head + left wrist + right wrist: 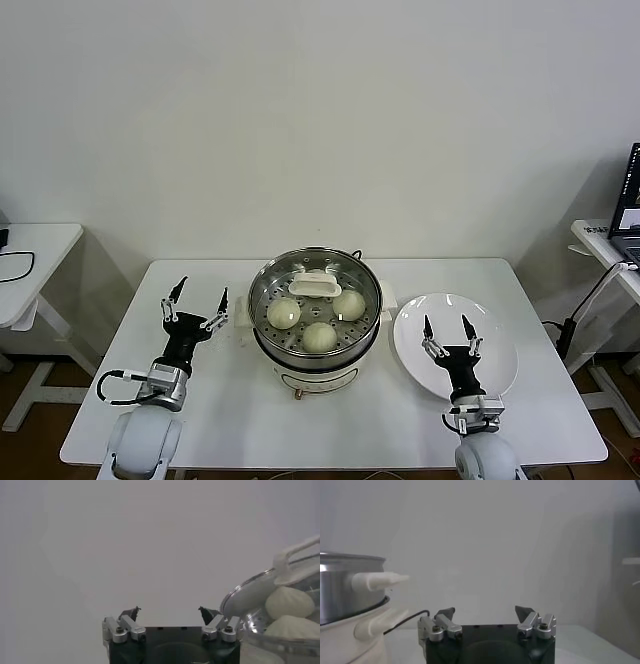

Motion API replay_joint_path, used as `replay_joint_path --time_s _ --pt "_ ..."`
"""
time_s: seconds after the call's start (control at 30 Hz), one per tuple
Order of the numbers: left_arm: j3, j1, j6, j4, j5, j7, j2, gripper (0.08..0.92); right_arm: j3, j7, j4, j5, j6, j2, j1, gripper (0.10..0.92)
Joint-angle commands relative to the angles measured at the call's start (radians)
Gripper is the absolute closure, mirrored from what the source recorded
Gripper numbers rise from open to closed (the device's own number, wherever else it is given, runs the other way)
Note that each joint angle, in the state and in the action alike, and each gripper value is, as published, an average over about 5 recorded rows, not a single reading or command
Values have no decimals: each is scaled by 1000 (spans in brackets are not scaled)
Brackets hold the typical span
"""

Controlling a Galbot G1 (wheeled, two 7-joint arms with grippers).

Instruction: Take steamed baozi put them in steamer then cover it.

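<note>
No brand, label or legible writing showed on any of the items.

The steamer (315, 318) stood at the middle of the white table (230, 420), a shiny steel pot with a perforated floor on a white base. Three steamed baozi (319, 337) could be seen inside it, one toward the robot's left, one toward its right and one nearest the robot; the spot behind them was hidden by the lid handle, so a fourth bun could not be made out. The cover (316, 282), clear glass with a metal rim and a white oblong handle, sat on top of the pot. From the left wrist view the lid's rim appeared to rest on the pot with two buns visible through the glass, though whether it was seated level all round could not be told.

Just beside the steamer on the robot's right lay a flat white plate (497, 345), with nothing on it.

The left gripper (196, 303) hovered near the steamer on its left side, above the table, its jaws spread wide and holding nothing. The right gripper (449, 332) hung over the plate, its jaws likewise spread wide and empty. In the right wrist view the steamer's side handle and a dark cord (407, 620) trailing from its base showed to one side of the fingers.
</note>
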Motion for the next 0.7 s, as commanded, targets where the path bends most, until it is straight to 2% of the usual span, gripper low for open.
replay_joint_path --time_s 0.03,0.7 --pt "-23 3 -60 55 -89 -8 3 177 5 0 25 4 -18 -2 -29 203" --pt "-11 -12 -82 108 -72 -9 7 177 1 5 25 -5 -36 8 -24 203"
